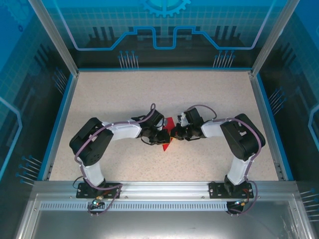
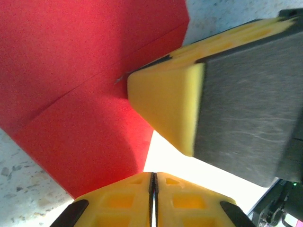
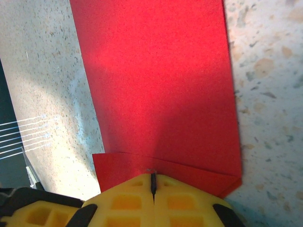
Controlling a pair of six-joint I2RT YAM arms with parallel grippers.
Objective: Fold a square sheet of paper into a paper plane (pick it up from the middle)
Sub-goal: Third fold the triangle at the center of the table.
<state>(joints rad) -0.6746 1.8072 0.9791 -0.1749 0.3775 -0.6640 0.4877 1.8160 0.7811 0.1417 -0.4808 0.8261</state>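
The red square sheet of paper (image 1: pixel 168 144) lies at mid-table, folded, with a crease and an overlapping flap (image 3: pixel 161 80). Both grippers meet over it. My right gripper (image 3: pixel 152 176) is shut, and its closed yellow fingers (image 2: pixel 165 104) touch the paper right at the crease line. Its seam runs across the crease, and no paper shows between its pads. My left gripper (image 2: pixel 153 174) hangs beside the paper's edge (image 2: pixel 85 71). Its jaws are together with a hairline slit and nothing between them. From above, the left gripper (image 1: pixel 160 135) and right gripper (image 1: pixel 175 133) face each other.
The speckled tabletop (image 1: pixel 124 94) stretches bare all round the paper. It is fenced by a blue rim (image 1: pixel 59 119) and an aluminium frame (image 1: pixel 164 189) at the near edge. Both arms bend inward from their bases.
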